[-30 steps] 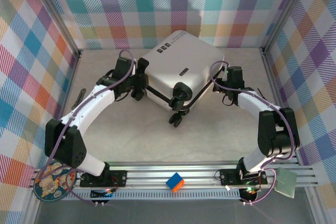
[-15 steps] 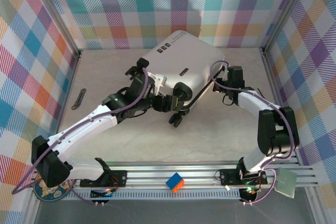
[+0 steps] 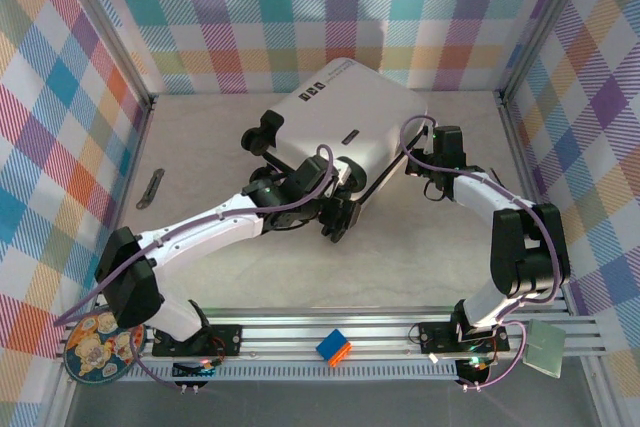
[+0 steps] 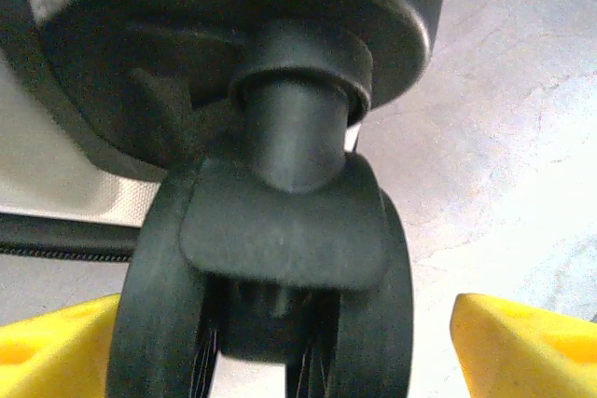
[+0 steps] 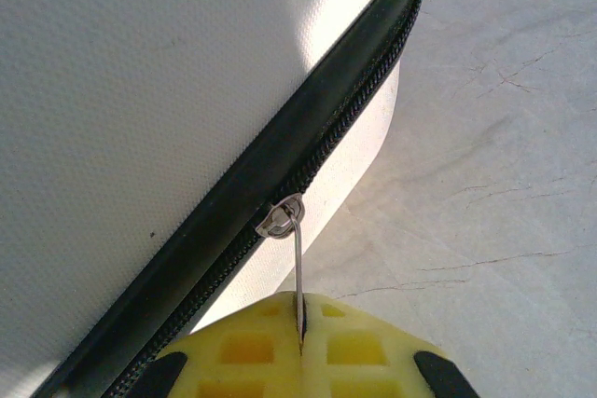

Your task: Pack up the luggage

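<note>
So the luggage [image 3: 345,127] sat closed toward the back middle of the surface [image 3: 420,267], right hand [image 5: 300,328] pinched shut on the zipper pull [image 5: 297,263], presumably to run it along, left hand [image 4: 291,337] wide open straddling a wheel [image 4: 270,249], probably to steady it.

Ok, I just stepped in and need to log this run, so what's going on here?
The white luggage lies closed on the table. The right gripper is pinched shut on the metal zipper pull at the suitcase's black seam. The left gripper is open and straddles one black wheel at the suitcase's near corner, without clamping it.
</note>
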Available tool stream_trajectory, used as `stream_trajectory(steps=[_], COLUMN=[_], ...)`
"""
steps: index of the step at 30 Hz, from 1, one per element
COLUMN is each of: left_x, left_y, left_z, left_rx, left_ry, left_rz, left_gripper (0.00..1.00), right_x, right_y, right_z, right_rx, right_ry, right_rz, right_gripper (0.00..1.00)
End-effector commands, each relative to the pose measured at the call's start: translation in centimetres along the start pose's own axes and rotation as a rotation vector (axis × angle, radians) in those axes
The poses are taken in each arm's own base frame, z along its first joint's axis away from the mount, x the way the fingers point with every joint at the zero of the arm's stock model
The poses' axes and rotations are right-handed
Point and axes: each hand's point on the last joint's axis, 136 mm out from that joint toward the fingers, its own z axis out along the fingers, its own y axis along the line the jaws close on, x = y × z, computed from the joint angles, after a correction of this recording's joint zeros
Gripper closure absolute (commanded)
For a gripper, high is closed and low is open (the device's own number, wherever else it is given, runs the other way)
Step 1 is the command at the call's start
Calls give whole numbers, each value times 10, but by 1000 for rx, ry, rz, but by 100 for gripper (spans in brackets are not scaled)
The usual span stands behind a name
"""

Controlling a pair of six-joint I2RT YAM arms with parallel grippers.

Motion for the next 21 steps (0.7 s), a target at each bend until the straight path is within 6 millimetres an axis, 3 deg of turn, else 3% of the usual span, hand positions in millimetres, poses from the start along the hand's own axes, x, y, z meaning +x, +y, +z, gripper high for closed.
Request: stream_trajectory(steps=[1,12,21], left_x=[-9,-5,7], left_y=[-3,-1,-1], left_z=[1,9,0], left_rx=[-21,-34,-10], left_ry=[-13,-14,-31], left_rz=[22,54,77], left_gripper=[20,56,61], right_x=[-16,-26,-56], right_y=[5,-5,-46], right_z=[-2,0,5], right_rx=[-25,-5,70], right_ry=[-35,-41,-58], right_rz=[-3,13,88], right_gripper=[100,100,100])
